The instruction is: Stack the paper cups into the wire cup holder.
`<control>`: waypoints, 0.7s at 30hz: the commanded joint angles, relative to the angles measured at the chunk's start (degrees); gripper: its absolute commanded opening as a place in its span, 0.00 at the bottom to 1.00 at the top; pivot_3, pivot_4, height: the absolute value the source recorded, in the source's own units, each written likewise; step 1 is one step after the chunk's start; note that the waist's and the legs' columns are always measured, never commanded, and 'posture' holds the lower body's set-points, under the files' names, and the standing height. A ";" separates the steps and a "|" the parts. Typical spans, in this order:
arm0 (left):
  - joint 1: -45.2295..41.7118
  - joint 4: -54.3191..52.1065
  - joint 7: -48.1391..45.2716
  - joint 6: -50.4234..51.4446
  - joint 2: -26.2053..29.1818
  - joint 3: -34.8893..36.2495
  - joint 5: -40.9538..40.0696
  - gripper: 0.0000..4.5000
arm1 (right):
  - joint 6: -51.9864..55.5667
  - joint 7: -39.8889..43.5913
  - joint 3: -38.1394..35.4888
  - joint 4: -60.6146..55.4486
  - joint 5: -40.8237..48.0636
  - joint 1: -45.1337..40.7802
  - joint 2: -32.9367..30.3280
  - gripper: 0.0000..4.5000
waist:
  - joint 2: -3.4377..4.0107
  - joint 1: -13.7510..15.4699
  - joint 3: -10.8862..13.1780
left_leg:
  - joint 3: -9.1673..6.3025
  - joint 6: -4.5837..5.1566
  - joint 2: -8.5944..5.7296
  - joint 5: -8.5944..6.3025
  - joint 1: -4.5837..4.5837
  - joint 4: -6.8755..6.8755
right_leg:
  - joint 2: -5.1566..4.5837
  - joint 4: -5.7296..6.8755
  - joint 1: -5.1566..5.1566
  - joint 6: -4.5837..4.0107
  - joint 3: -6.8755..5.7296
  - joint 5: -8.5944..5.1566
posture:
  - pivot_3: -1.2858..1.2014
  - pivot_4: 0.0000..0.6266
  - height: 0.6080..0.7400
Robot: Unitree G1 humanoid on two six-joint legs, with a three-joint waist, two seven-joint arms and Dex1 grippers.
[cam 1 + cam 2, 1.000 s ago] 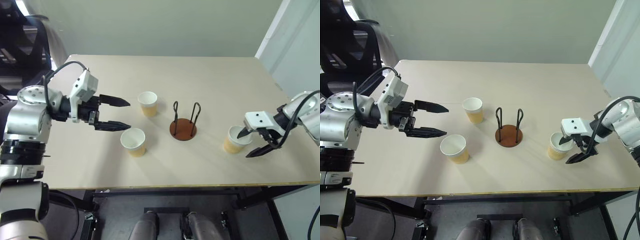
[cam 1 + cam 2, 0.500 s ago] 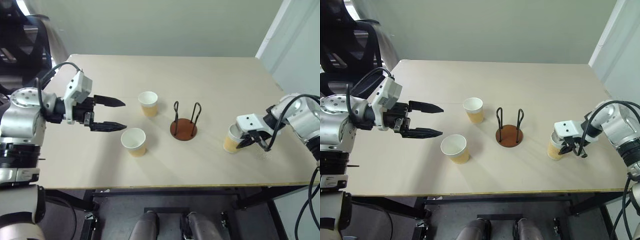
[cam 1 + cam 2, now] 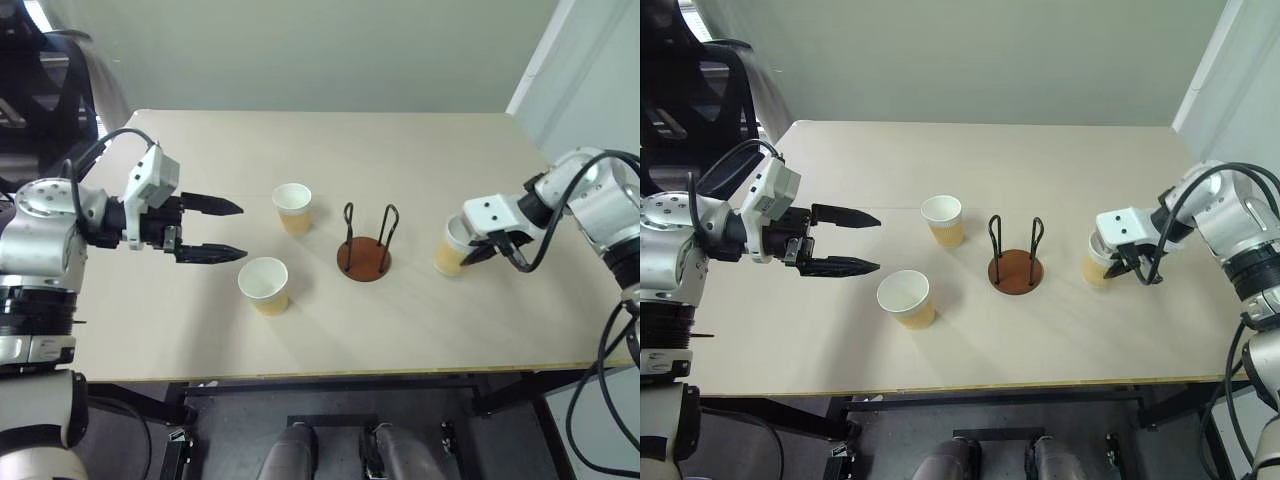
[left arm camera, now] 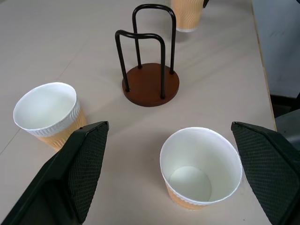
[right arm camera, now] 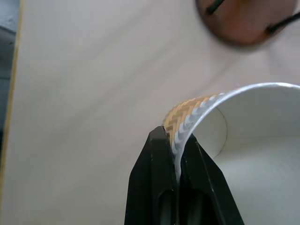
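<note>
Nearest me on the table (image 3: 400, 330): one paper cup (image 3: 265, 284) standing upright, mouth up, just ahead of my left claw (image 3: 228, 229). Left claw is spread wide, empty, hovering above the table and pointing toward the middle; in the left wrist view that near cup (image 4: 201, 167) sits between the two fingers (image 4: 79, 164) but touches neither. Right claw (image 3: 1124, 266) is pressed together, pinching the wall of a second cup (image 3: 452, 246) at the rim, one finger inside and one outside; right wrist view shows the zigzag-patterned wall and white rim clamped between the fingertips (image 5: 161, 154). That cup is just to the right of the wire cup holder (image 3: 365, 245); can't tell whether it's lifted clear of the table. Holder stands mid-table, brown disc base, two dark wire loops upright, no cup in it. Third cup (image 3: 293, 208) is upright a bit farther back, left of the holder, apart from it.
</note>
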 commanded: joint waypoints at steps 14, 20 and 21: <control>-2.48 3.29 -1.33 -2.24 -0.14 0.27 1.40 1.00 | 0.19 0.21 -7.53 3.24 -0.93 -13.04 6.00 0.00 | 0.00 0.15 0.00 | -0.04 -0.09 -0.01 -0.39 -0.10 -0.01 | 0.00 0.03 -0.17 -0.06 -0.03 -0.04 | 0.52 0.24 1.00; -3.03 3.92 -1.53 -2.54 -0.61 0.03 1.94 1.00 | 2.65 0.21 -8.56 -0.57 1.75 -14.33 7.54 0.00 | 0.00 0.07 0.00 | -0.04 -0.12 0.00 -0.41 -0.10 -0.02 | 0.01 0.08 -0.21 -0.05 -0.03 -0.04 | 0.52 0.24 1.00; -3.12 4.02 -1.54 -2.60 -0.73 -0.01 2.05 1.00 | 3.02 0.21 -8.77 -1.02 2.00 -14.54 7.85 0.00 | 0.00 0.04 0.00 | -0.04 -0.12 0.00 -0.40 -0.10 -0.02 | 0.01 0.08 -0.21 -0.06 -0.03 -0.04 | 0.52 0.24 1.00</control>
